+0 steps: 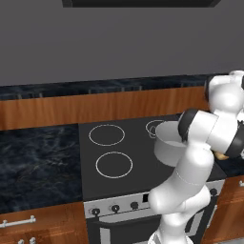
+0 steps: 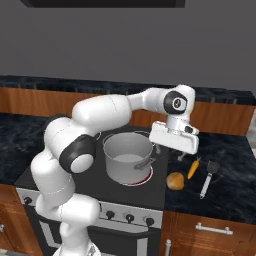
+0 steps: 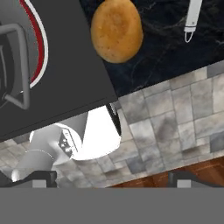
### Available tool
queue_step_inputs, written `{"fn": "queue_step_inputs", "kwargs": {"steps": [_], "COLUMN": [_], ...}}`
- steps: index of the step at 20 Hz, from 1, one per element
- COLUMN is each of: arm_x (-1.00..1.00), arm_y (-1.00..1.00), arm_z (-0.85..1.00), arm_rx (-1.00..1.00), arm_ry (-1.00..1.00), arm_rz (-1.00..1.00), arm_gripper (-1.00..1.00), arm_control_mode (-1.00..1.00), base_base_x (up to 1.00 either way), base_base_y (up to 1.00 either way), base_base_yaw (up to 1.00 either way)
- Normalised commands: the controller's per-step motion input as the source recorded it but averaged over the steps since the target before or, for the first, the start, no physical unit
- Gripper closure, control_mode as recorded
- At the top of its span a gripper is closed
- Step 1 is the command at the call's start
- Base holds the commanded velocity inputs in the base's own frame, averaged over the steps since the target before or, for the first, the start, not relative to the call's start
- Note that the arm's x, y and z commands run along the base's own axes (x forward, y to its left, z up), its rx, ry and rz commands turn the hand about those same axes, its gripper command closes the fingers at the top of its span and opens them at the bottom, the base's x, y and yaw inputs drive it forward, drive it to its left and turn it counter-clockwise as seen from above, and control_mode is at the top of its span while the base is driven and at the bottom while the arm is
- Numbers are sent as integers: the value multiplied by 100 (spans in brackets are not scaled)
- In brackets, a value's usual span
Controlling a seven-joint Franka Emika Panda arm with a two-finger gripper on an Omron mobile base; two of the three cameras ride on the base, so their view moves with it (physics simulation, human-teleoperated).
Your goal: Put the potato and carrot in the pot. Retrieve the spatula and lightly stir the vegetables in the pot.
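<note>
The silver-grey pot (image 2: pixel 127 157) stands on the stove's front right burner, partly hidden behind my arm in the left base view (image 1: pixel 167 143). On the dark counter right of the stove lie the brown potato (image 2: pixel 175 181), the small orange carrot (image 2: pixel 193 169) and the spatula (image 2: pixel 209 177) with its pale handle. My gripper (image 2: pixel 170 152) hangs open between the pot's right handle and the vegetables, holding nothing. The hand view looks down on the potato (image 3: pixel 116 29), the spatula handle (image 3: pixel 192 19) and the pot's loop handle (image 3: pixel 19 65), with the gripper (image 3: pixel 111 179) wide apart.
The black stovetop (image 1: pixel 109 157) has free burners to the left of the pot. Dark marble counter (image 1: pixel 33 162) extends left, and a wooden backsplash (image 2: pixel 220 117) runs behind. A row of knobs (image 2: pixel 130 218) sits on the stove front above tiled floor (image 3: pixel 175 113).
</note>
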Motion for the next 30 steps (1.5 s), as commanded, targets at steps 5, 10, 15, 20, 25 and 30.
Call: {"fn": "queue_step_inputs", "kwargs": {"steps": [5,10,15,20,25,30], "arm_x": [5,26,39,33,1,22], "arm_y": [-43,-11,0,0,-6,-19], "arm_z": [-4,-16,-14,-32,-30,-71], "arm_rx": [3,1,0,0,-2,1], "arm_ry": [-22,-27,-37,-29,2,3], "arm_rz": [0,0,2,3,6,13], "arm_gripper": [-100,-100,-100,-100,-100,-100], "arm_control_mode": [-100,-100,-100,-100,-100,-100], "base_base_x": [0,0,0,0,0,0], "base_base_y": [0,0,0,0,0,0], "base_base_yaw": [0,0,0,0,0,0]}}
